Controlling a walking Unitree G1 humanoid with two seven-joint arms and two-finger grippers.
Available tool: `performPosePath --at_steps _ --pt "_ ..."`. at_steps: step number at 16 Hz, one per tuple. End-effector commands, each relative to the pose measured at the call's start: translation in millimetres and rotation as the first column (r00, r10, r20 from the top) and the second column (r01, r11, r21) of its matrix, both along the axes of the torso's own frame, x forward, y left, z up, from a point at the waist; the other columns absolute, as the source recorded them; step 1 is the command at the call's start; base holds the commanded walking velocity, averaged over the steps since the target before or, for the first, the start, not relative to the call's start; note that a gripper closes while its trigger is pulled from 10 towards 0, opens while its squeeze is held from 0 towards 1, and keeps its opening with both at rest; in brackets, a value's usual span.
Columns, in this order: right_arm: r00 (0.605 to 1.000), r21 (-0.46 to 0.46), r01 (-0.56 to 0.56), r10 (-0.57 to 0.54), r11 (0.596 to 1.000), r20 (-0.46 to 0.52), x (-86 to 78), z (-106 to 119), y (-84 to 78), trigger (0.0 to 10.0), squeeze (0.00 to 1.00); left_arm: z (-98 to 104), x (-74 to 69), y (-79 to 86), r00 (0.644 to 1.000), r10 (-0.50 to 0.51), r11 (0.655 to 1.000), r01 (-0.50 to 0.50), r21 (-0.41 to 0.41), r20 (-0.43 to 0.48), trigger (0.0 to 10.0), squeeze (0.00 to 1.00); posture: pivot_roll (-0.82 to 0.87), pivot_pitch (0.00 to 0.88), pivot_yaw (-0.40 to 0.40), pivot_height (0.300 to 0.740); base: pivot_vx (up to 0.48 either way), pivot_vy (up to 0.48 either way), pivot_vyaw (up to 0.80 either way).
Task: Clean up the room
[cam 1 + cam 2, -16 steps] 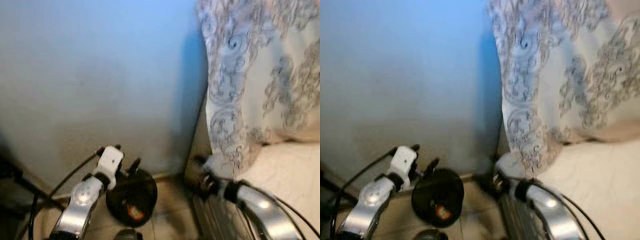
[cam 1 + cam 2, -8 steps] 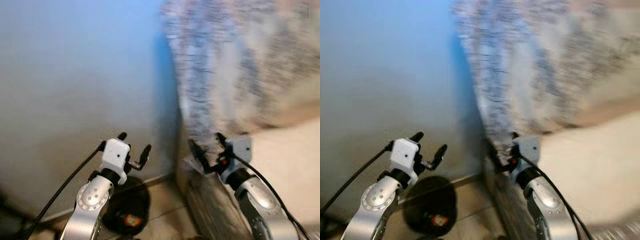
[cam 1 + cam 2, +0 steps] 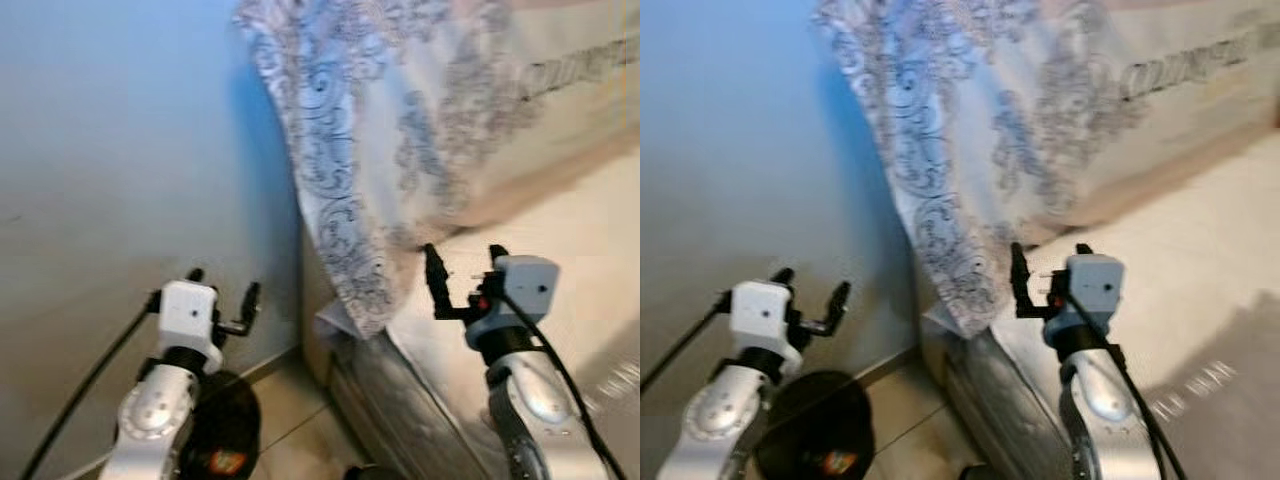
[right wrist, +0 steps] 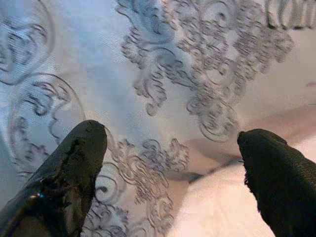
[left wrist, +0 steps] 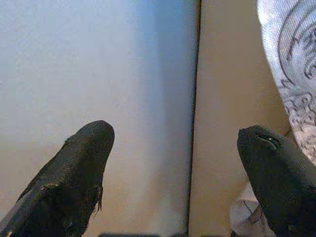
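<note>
**Two grippers raised and spread, patterned cover ahead of the right one**

Both arms are up in front of the body. Right gripper [image 3: 460, 272]: fingers well apart, nothing between them, aimed at the patterned cover [image 3: 400, 130] that hangs over the bed corner. In the right wrist view the cloth [image 4: 163, 89] sits straight ahead between the two fingertips [image 4: 81, 148], not yet touched. Judgement: the spread suits taking a fold of fabric, so this cover is probably the item to tidy.

Left gripper [image 3: 222, 290]: also parted and empty, pointing at the blue wall [image 3: 110, 150] beside the bed; likely held clear as a spare hand.

Below the left gripper, on the floor, lies a black round object [image 3: 222, 440], identity unclear. The mattress [image 3: 560, 230] lies under and beyond the right gripper.

Risk: cloth may slip if only a thin edge is taken.
</note>
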State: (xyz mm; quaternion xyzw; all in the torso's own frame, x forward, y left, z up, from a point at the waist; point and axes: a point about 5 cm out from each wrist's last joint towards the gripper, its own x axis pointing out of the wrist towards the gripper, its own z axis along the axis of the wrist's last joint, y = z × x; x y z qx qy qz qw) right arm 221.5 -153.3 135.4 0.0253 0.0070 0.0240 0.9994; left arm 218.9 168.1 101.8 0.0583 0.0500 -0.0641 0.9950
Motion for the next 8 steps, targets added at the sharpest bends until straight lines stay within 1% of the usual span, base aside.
performPosePath --at_steps 1,3,4,5,6,7,8 --pt "0.998 -0.020 0.034 -0.035 0.999 -0.057 -5.0 -9.6 -3.6 10.0 0.00 6.8 1.0 3.4 1.000 0.018 1.000 -0.018 0.002 0.006 10.0 0.00 0.02 0.000 0.002 0.740 0.000 0.000 -0.77" --pt "0.995 -0.026 0.051 -0.053 0.998 -0.080 -9.3 -14.0 -6.3 10.0 0.00 7.1 2.6 2.8 1.000 0.016 1.000 -0.016 0.004 0.001 10.0 0.00 0.02 0.000 0.011 0.740 0.000 0.000 -0.77" --pt "0.992 -0.040 0.082 -0.085 0.996 -0.096 -8.4 -16.5 -13.0 10.0 0.00 7.4 2.2 -6.9 1.000 -0.021 1.000 0.021 -0.003 -0.004 10.0 0.00 0.02 0.000 0.001 0.740 0.000 0.000 -0.78" --pt "0.991 -0.037 0.090 -0.093 0.995 -0.094 -6.5 -16.0 -14.6 10.0 0.00 6.8 1.6 -10.7 0.999 -0.031 0.999 0.031 -0.006 -0.007 10.0 0.00 0.02 0.000 0.000 0.740 0.000 0.000 -0.79" --pt "0.990 -0.025 0.111 -0.113 0.994 -0.081 -1.6 -12.3 -19.5 10.0 0.00 6.1 1.6 -20.2 0.999 -0.052 0.999 0.052 -0.013 -0.013 10.0 0.00 0.01 0.000 0.017 0.740 0.000 0.000 -0.78" --pt "0.990 -0.028 0.127 -0.129 0.991 -0.060 2.0 -7.5 -18.2 10.0 0.00 5.2 5.0 -23.3 0.997 -0.071 0.997 0.070 -0.026 -0.018 10.0 0.00 -0.01 0.000 0.020 0.740 0.000 0.000 -0.78" --pt "0.987 -0.007 0.153 -0.153 0.988 -0.046 2.8 -3.6 -18.9 10.0 0.00 5.0 7.8 -26.7 0.994 -0.104 0.995 0.103 -0.005 -0.021 10.0 0.00 -0.02 0.011 0.025 0.740 0.000 0.000 -0.78"
